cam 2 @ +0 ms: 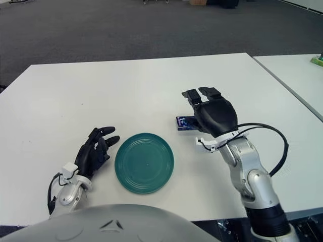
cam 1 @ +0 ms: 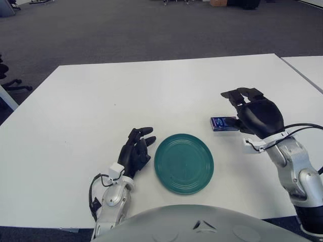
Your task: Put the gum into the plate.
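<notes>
A small dark blue gum pack [cam 1: 222, 123] lies flat on the white table, just right of and beyond the round green plate [cam 1: 183, 163]. My right hand [cam 1: 250, 112] hovers over the pack's right end with its fingers spread, covering part of it; in the right eye view the gum pack [cam 2: 183, 122] peeks out at the hand's left. Nothing is held. My left hand [cam 1: 135, 151] shows beside the plate on its left, fingers loosely curled and holding nothing.
The white table [cam 1: 151, 96] stretches far ahead and to both sides. A second white table [cam 1: 308, 68] stands at the right, separated by a narrow gap. Grey carpet lies beyond. A black cable [cam 2: 275, 151] loops off my right forearm.
</notes>
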Controlling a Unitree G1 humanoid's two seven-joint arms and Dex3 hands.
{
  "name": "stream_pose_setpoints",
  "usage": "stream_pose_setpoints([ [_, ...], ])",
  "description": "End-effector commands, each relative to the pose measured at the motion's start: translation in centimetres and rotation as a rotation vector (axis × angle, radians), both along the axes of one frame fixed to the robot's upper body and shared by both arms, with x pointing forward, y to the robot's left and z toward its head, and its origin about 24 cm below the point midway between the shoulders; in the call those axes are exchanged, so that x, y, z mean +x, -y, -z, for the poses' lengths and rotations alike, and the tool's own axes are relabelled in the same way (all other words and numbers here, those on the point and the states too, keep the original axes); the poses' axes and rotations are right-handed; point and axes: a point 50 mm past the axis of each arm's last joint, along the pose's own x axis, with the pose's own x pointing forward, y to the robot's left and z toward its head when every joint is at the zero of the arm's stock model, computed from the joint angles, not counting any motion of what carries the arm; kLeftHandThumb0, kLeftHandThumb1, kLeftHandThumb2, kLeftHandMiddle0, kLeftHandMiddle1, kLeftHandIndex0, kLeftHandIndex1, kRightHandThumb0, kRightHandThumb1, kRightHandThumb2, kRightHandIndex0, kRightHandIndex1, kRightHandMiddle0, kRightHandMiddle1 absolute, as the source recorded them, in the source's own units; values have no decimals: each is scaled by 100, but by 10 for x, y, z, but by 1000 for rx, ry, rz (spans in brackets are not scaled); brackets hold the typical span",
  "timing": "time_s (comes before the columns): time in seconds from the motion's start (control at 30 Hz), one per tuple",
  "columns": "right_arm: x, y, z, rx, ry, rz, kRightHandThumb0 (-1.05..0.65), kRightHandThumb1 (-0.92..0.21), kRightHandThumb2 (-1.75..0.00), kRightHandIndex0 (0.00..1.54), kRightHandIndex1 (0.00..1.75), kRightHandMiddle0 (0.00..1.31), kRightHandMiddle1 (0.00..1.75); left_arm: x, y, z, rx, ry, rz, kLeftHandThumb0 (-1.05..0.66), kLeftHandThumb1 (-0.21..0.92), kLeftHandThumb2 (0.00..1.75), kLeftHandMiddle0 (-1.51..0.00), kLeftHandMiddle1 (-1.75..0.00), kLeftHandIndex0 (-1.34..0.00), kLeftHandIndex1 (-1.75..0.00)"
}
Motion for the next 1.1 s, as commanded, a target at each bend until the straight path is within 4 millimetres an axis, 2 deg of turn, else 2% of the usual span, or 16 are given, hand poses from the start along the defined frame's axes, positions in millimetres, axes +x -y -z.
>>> stream_pose_setpoints([
  [0.0, 12, 5, 8, -82, -104, 0, -78, -92, -40, 14, 6, 0, 51, 1, 0, -2, -4, 3, -2, -87, 92, 91, -49, -78, -25, -115],
  [0.23, 32, 5, 23, -43, -323, -1, -80, -92, -47, 12, 2, 0, 44, 0, 0, -3, -2, 3, 3, -87, 92, 90, -48, -78, -23, -115],
  [0.37, 39, 8, 41, -58, -440, -33, -81, -92, -51, 12, 2, 0, 38, -1, 0, -3, 0, 2, 7, -88, 92, 91, -46, -76, -19, -114],
  [0.77, 43, 7, 65, -85, -604, -82, -79, -92, -58, 16, 2, 0, 28, -1, 1, -2, -22, -8, -7, -87, 92, 91, -47, -74, -14, -111],
  [1.07, 49, 8, 71, -81, -684, -86, -77, -92, -58, 17, 2, 0, 28, -1, 1, -2, -28, -8, -17, -87, 92, 90, -49, -74, -14, -111],
])
